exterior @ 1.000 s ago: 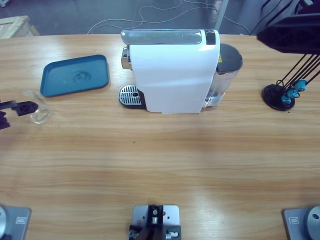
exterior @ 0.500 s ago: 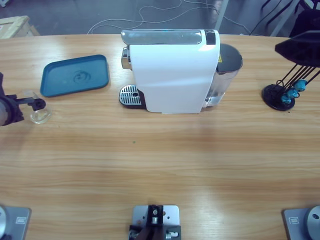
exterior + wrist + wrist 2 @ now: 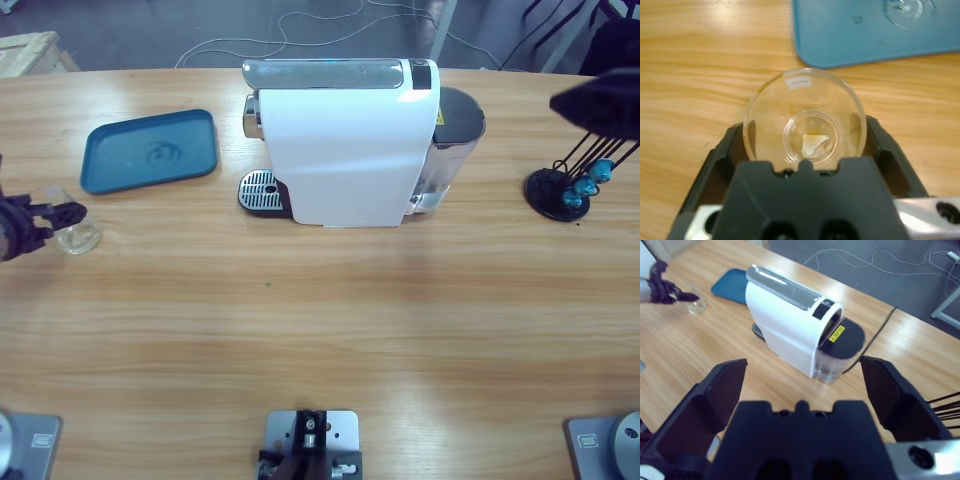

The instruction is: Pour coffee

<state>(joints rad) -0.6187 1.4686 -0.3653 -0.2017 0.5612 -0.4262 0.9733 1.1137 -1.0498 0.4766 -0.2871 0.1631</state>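
A: While the left gripper (image 3: 62,213) sits at the table's left edge in the high view, where is the small clear glass tumbler (image 3: 804,122)?

B: Between its two black jaws. The left wrist view looks straight down into it; a jaw flanks each side of the wall, closed onto the glass. It stands on the long wooden table (image 3: 320,320), just beside the near edge of the blue rectangular plastic tray (image 3: 150,150), not on it.

A: Contents?

B: No dark liquid visible. A pale scrap shows at the bottom; cannot tell whether it is a label or a reflection. A small white sticker sits on the far wall.

A: Right gripper (image 3: 802,382)?

B: Jaws spread wide, holding nothing. It hangs high over the table's right end and looks down at the white coffee machine (image 3: 345,145) with its silver top bar and round grey water tank at the back.

A: Other items?

B: A metal drip grate (image 3: 260,190) at the machine's left foot, bare. A black round-based stand with thin rods and blue pieces (image 3: 565,190) near the right edge, well apart from the machine. Cables lie on the floor beyond the table.
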